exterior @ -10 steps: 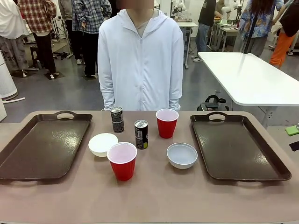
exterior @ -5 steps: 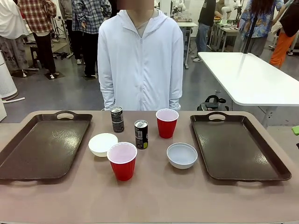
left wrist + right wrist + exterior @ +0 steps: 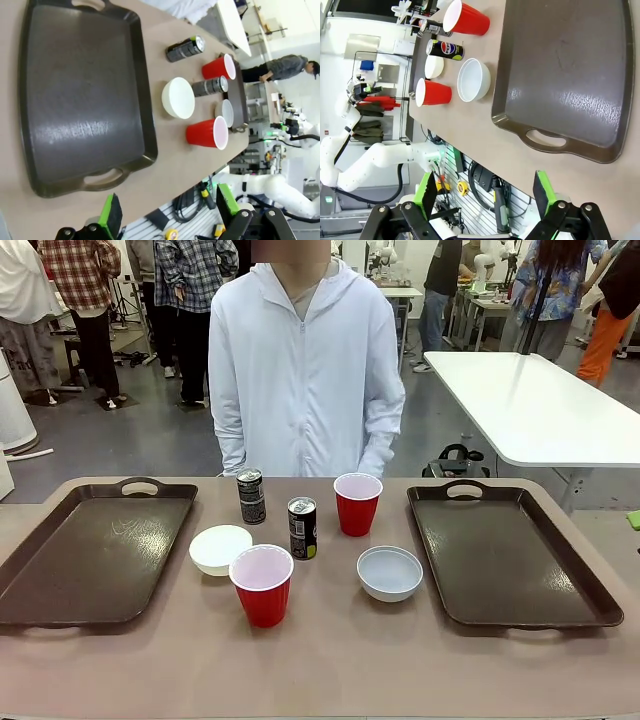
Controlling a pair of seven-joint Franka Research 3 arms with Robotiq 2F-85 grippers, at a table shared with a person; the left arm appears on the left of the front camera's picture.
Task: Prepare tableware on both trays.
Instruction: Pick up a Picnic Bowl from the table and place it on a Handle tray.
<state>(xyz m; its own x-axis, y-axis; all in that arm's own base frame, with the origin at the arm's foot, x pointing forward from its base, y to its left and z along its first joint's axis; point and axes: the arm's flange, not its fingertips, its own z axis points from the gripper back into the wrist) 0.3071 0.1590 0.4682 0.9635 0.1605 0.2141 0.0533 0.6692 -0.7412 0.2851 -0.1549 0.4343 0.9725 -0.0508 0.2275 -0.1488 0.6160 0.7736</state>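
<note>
Two dark brown trays lie bare on the table, one at the left point(image 3: 95, 555) and one at the right point(image 3: 510, 555). Between them stand two red cups point(image 3: 262, 585) point(image 3: 357, 503), two dark cans point(image 3: 251, 496) point(image 3: 302, 528), a cream-white bowl point(image 3: 221, 549) and a grey-white bowl point(image 3: 390, 573). My left gripper point(image 3: 167, 212) hovers open off the near edge of the left tray point(image 3: 85, 100), holding nothing. My right gripper point(image 3: 484, 195) is also open and holds nothing, off the near edge of the right tray point(image 3: 565, 75).
A person in a white hooded jacket point(image 3: 300, 370) stands at the table's far side behind the cups, arms down. A white table point(image 3: 540, 405) stands behind to the right. The brown tabletop point(image 3: 330, 660) lies bare along its near edge.
The green pad at the front view's right edge has slid almost out of the picture. The person's arm on the picture's right has swung slightly outward. The tableware has not moved.
</note>
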